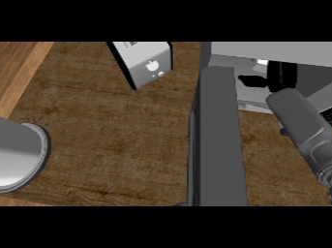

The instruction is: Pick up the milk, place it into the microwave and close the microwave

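A: Where's the milk?

B: I think it's in the microwave, at the right hand. The white carton (148,62) standing far along the counter (111,140), just left of the microwave (282,53), is another thing. It's upright and leans a little in this steep view, with a white apple-shaped mark on its near face. Nothing touches it.

A: And the microwave is open?

B: Yes. The door (217,140) is swung out toward the near edge and shows as a long dark slab running near-to-far, so the cavity at the far right is open to reach into.

A: Why is the right arm up there?

B: The right forearm (311,140) comes in from the lower right and stretches into the opening. The right hand (258,80) is a small dark shape at the cavity mouth, with another dark part above it. I can't tell whether its fingers are wide, narrow or holding anything.

A: So is the milk inside?

B: I think so. The carton I see outside, on the wood, is another thing. My judgement: picking the milk up has already been done.

A: And the left hand?

B: Not in view. Only a grey cylinder (11,155) shows at the near left.
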Tool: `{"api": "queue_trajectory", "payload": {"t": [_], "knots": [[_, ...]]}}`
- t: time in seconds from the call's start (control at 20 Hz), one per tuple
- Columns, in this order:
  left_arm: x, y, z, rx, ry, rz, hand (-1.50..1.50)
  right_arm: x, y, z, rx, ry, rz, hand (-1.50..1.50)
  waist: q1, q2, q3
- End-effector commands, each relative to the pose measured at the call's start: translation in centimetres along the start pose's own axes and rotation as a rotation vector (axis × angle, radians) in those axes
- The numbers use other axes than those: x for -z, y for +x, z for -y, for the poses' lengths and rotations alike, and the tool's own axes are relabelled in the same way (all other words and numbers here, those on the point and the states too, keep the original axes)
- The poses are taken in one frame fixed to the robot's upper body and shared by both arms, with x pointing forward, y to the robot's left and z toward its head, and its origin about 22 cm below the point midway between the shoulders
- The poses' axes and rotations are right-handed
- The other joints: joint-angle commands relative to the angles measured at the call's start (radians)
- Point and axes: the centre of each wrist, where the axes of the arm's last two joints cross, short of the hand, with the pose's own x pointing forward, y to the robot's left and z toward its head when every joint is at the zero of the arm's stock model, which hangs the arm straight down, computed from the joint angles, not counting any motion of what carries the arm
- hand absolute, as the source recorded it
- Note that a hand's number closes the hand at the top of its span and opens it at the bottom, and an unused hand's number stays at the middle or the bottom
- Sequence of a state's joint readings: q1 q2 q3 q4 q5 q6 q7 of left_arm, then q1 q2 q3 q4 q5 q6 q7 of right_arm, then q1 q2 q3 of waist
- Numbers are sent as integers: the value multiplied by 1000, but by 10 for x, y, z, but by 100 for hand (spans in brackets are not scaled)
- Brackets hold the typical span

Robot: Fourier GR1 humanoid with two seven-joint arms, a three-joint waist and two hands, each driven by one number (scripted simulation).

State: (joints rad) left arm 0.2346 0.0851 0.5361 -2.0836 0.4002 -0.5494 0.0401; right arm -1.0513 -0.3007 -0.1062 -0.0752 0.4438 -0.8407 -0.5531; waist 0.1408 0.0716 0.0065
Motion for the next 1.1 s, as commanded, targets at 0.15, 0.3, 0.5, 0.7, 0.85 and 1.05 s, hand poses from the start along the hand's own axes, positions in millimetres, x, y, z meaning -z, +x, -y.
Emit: {"api": "queue_trajectory", "payload": {"t": [0.15,0.3,0.5,0.7,0.85,1.05], "knots": [[7,-8,8,-2,-78,-17,-150,8,21,-5,119,54,80,-150,-2,-4,1],[9,-12,6,-15,-116,-27,-150,4,21,-9,163,82,93,-150,-4,-5,0],[12,-16,20,-54,-169,-23,-150,5,28,-11,300,137,76,-150,-18,-14,1],[11,-23,22,-76,-225,-44,-150,-13,28,-25,430,147,44,-150,-37,-25,-1],[25,-27,27,-84,-243,-20,-150,-5,30,-21,544,164,39,-150,-52,-26,-1],[19,-24,40,-105,-258,-19,-150,-26,-2,-19,663,190,11,-150,-73,-41,-2]]}}
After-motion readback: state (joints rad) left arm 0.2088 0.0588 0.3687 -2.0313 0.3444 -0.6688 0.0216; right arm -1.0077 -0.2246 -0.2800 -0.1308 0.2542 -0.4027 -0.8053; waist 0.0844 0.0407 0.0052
